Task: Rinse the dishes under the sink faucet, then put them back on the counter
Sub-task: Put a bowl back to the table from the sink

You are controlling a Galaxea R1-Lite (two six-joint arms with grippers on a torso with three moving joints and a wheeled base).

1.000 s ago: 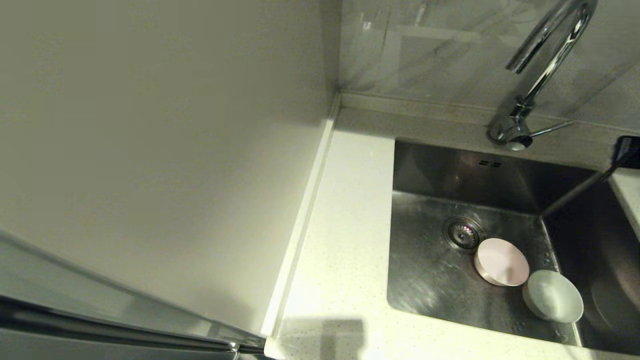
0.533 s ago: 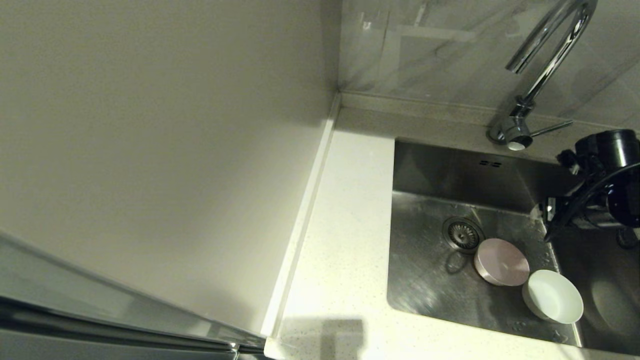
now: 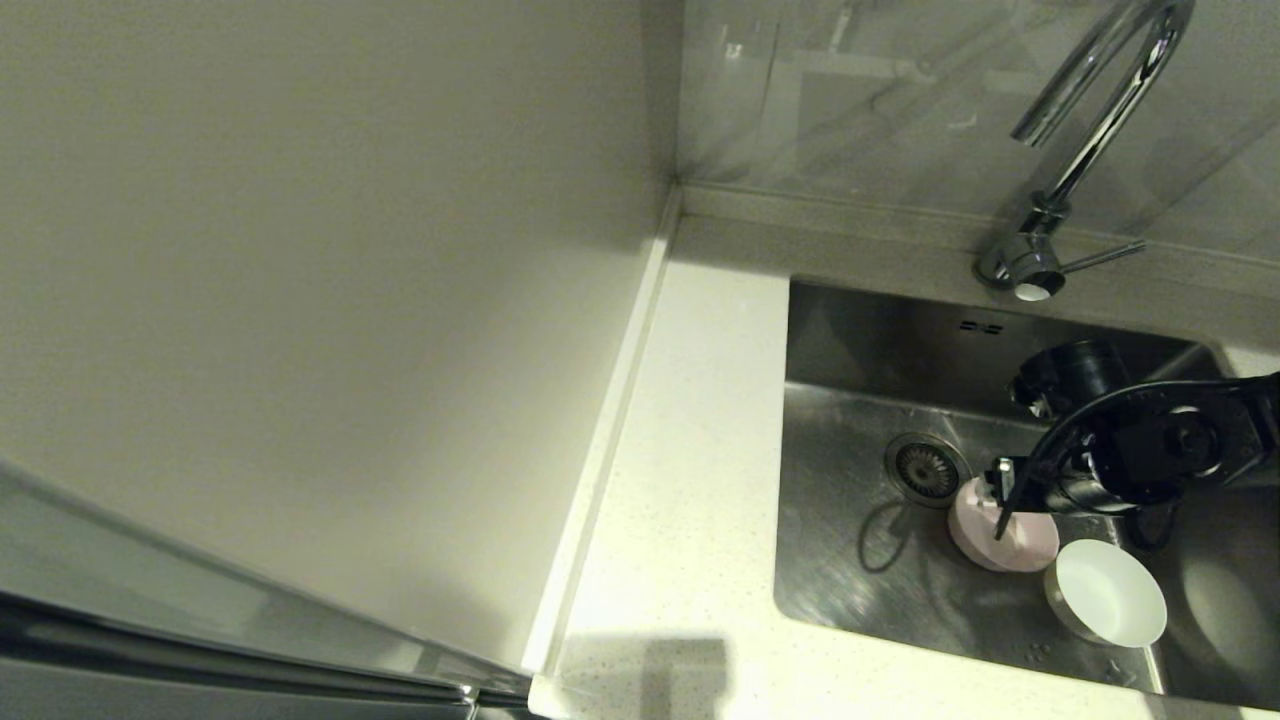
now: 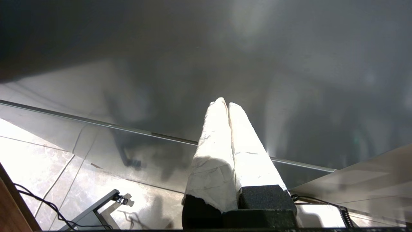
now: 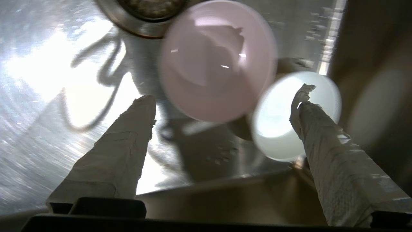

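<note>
Hovering my right pincer (image 5: 225, 106), spread wide, above the pink bowl (image 3: 1003, 540) in the sink (image 3: 860, 560); left pincer (image 4: 225, 106) pressed together, parked.

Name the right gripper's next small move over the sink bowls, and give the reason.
Probably lower the right gripper onto the pink bowl and close on its rim. Its fingers stand wide open and empty above the sink, and that bowl, beside the white bowl, lies nearest between them.

Pink bowl (image 3: 1003, 540): upright on the sink (image 3: 860, 560) floor, beside the drain.
White bowl (image 3: 1106, 592): upright, just beside it.
Faucet (image 3: 1085, 130): chrome gooseneck, behind the basin.
</note>
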